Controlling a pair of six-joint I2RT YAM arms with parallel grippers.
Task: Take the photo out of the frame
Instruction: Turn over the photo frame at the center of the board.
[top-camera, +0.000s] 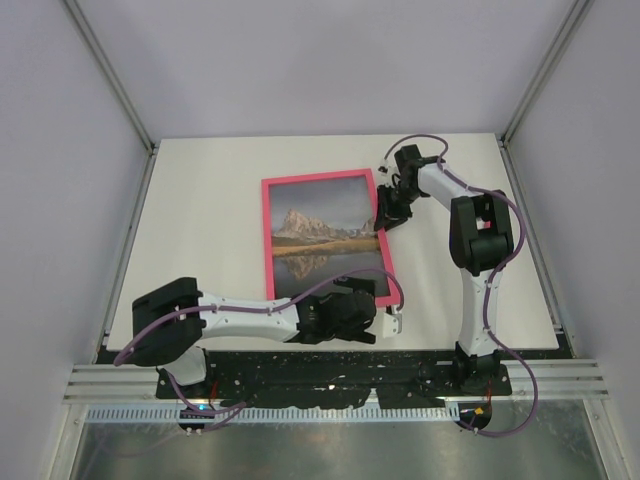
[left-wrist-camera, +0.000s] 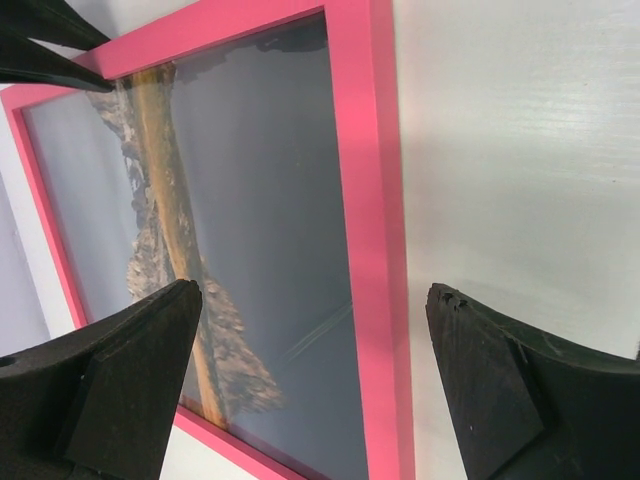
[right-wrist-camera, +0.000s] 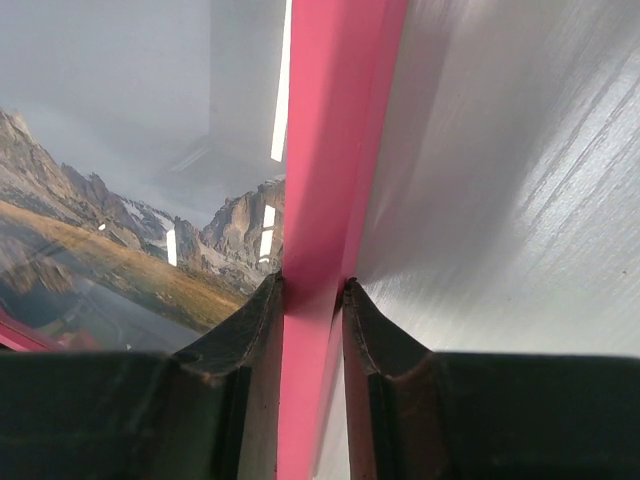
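- Closest up, the right gripper (right-wrist-camera: 312, 290) fills the bottom of its own wrist view. Its jaws are pinched tight across the side rail of the pink frame (right-wrist-camera: 330, 150), one finger on the picture side and the other on the outer edge beside the white bench (right-wrist-camera: 500, 200).
- From above, that grip lands on the frame's right rail, toward its far end.
- Inside the frame sits the photo (top-camera: 322, 235), face up: rocky mountain, golden band, mirrored lake, with the lake end toward the arm bases.
- Mid-bench is where the frame lies; whether the gripped edge is raised off the surface, I cannot tell.
- Over at the near right corner, the left gripper (left-wrist-camera: 312, 295) has its jaws spread wide, holding nothing. One finger is over the picture, the other over bare bench, and the pink rail runs between them.
- Whether those fingers touch anything, I cannot tell.
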